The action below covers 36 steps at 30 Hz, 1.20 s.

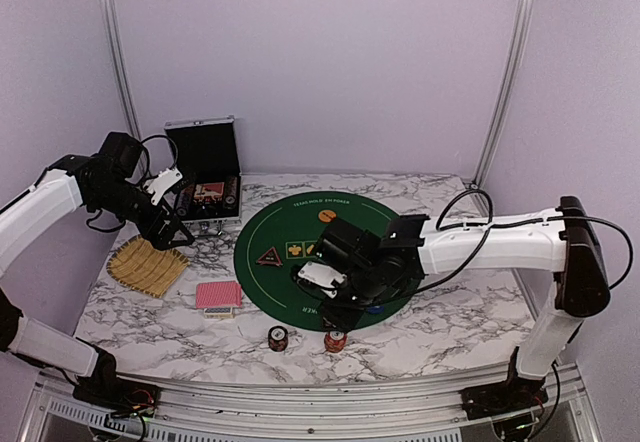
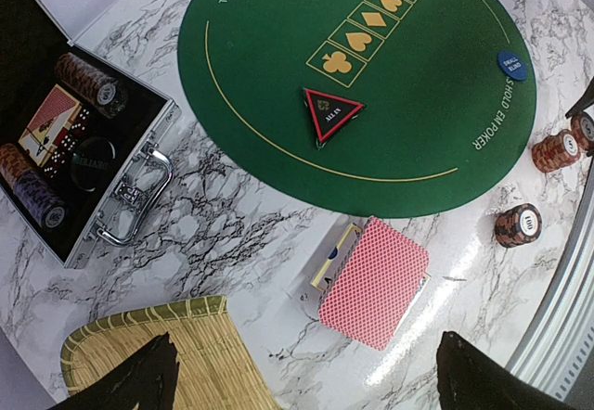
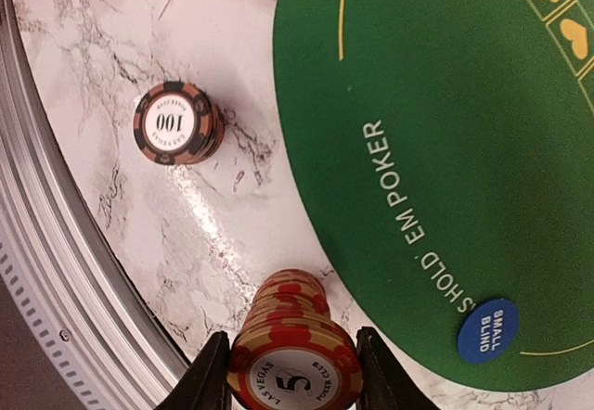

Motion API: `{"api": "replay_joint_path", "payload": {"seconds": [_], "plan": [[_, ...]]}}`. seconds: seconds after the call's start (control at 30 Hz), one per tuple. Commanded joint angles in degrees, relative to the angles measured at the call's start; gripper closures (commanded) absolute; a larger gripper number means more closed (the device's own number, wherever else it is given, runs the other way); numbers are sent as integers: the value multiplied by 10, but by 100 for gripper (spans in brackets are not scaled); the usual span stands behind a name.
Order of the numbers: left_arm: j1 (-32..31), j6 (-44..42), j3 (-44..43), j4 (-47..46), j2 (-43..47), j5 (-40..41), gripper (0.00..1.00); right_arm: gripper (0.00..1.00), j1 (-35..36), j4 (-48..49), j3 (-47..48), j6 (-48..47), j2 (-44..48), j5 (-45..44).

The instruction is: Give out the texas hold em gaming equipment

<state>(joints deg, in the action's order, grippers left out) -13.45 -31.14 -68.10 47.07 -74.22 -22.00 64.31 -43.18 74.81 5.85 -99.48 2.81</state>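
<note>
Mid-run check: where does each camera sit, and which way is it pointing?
Top external: above and behind the bases, looking down on the table; left arm and right arm show.
Left wrist: high over the left side, looking down past the card deck to the green mat; open left gripper at bottom.
Right wrist: low over the near edge, looking down; right gripper closed around the red chip stack.
Shared: both wrist views show the blue disc and dark chip stack.

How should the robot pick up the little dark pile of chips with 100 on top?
Pinch the dark chip stack by its round striped sides, low down so every chip is caught, coming straight down from above. It stands upright on the marble table, and the red chip stack is well apart, so there is room on either side.
</note>
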Motion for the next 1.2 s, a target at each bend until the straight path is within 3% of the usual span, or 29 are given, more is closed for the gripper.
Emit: {"api": "replay_joint_path", "payload": {"seconds": [0.0, 0.23, 0.63, 1.17], "plan": [[-2, -5, -15, 18, 13, -4, 1, 100, -34, -20, 55, -8, 21, -22], [-2, -4, -17, 19, 9, -2, 1, 100, -120, -29, 146, 0, -34, -104], [-3, 2, -21, 20, 5, -7, 1, 100, -267, 5, 362, 3, -245, -121], [-2, 1, -15, 20, 0, -10, 1, 98, -318, 53, 480, 4, -396, -91]]}}
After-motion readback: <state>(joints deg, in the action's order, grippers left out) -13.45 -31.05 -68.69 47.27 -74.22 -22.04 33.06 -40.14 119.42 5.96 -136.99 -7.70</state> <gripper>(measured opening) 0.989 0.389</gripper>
